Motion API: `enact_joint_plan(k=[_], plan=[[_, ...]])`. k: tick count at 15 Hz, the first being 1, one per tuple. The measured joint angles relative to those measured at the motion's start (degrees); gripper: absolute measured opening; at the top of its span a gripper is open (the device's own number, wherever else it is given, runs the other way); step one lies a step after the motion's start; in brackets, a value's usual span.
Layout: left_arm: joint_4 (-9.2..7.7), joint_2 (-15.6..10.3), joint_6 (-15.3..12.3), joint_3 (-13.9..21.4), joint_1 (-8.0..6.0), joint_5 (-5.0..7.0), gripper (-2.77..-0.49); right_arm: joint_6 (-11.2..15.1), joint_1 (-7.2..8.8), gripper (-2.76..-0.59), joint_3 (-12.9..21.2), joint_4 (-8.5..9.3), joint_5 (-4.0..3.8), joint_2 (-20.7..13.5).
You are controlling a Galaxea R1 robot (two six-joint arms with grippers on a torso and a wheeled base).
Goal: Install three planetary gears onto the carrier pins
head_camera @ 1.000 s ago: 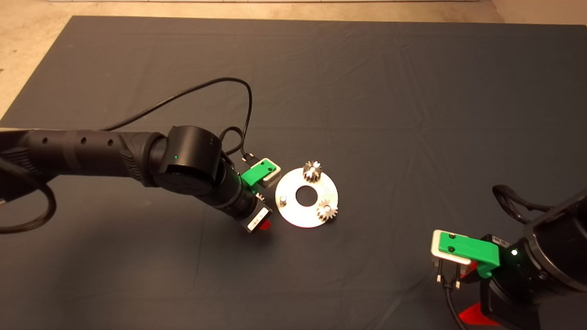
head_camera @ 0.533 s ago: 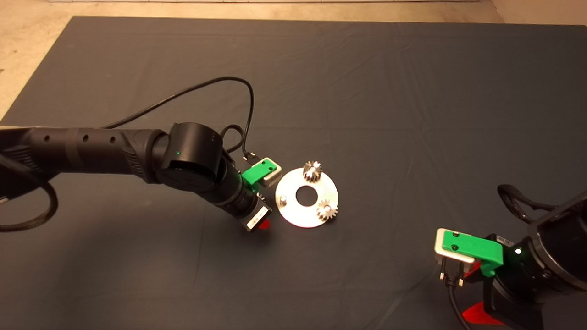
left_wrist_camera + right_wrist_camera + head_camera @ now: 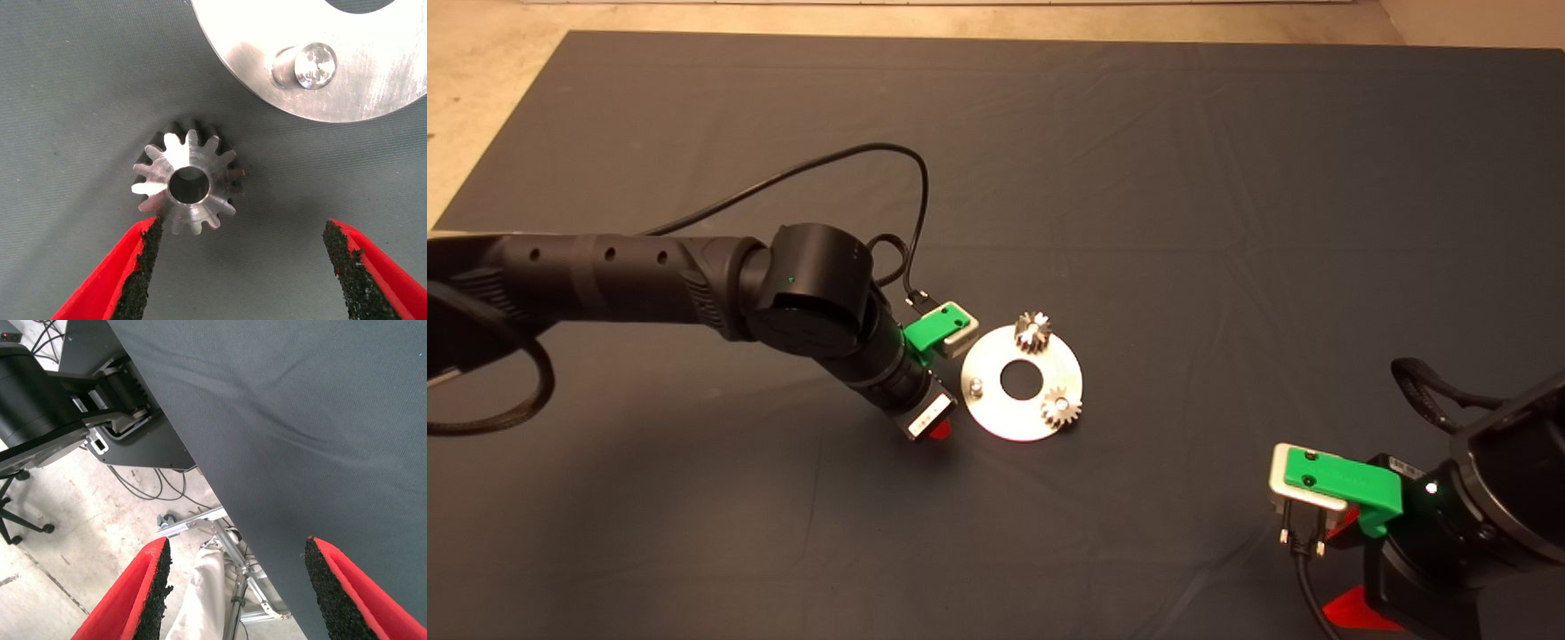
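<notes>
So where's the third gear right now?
Left wrist view: the loose gear lies flat on the mat beside the disc, near its bare pin, before the open left gripper.

The left gripper [image 3: 934, 433] has shifted slightly, apparently toward the disc [image 3: 1021, 416].

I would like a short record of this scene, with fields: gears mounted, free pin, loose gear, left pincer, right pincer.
gears mounted: two, one at the far side of the disc, one at the near right
free pin: one bare pin, at the disc's left side
loose gear: third gear lies flat on the mat, just off the disc's rim, near the free pin
left pincer: open, above the loose gear, one pad close to its teeth, gear not gripped
right pincer: open, parked at the mat's near right edge
</notes>
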Motion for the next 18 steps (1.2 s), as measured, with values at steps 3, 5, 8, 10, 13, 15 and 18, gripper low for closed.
enact_joint_plan(k=[3, 5, 8, 10, 13, 15, 18], plan=[[1.69, 0.10, 0.63, -1.90, -2.00, -0.82, -1.51, -0.02, -0.16, -1.89, 0.02, 0.00, -0.01, 0.02], [1.03, 0.35, 0.61, -1.88, -4.47, -0.79, -1.51, -0.01, -0.33, -1.89, 0.02, 0.01, 0.00, 0.02], [0.00, 1.24, 0.63, -1.83, -4.77, -0.72, -1.51, 0.00, -0.33, -1.89, 0.02, 0.00, -0.11, -0.02], [-0.03, 1.10, 0.61, -1.77, -4.77, -0.66, -1.51, 0.00, -0.33, -1.89, 0.02, 0.00, -0.19, -0.02], [-0.06, 1.05, 0.08, -0.17, -4.74, -0.60, -1.51, 0.00, -0.30, -1.89, -0.37, 0.00, -0.17, -0.01], [-0.09, 1.01, -1.20, 0.67, -4.74, -0.74, -1.51, -0.07, -0.28, -1.89, -1.17, -0.01, -0.20, -0.02], [-0.09, 0.93, -2.38, 1.73, -4.68, -0.83, -1.51, -0.24, 0.18, -1.89, -1.21, 0.00, -0.34, 0.00]])
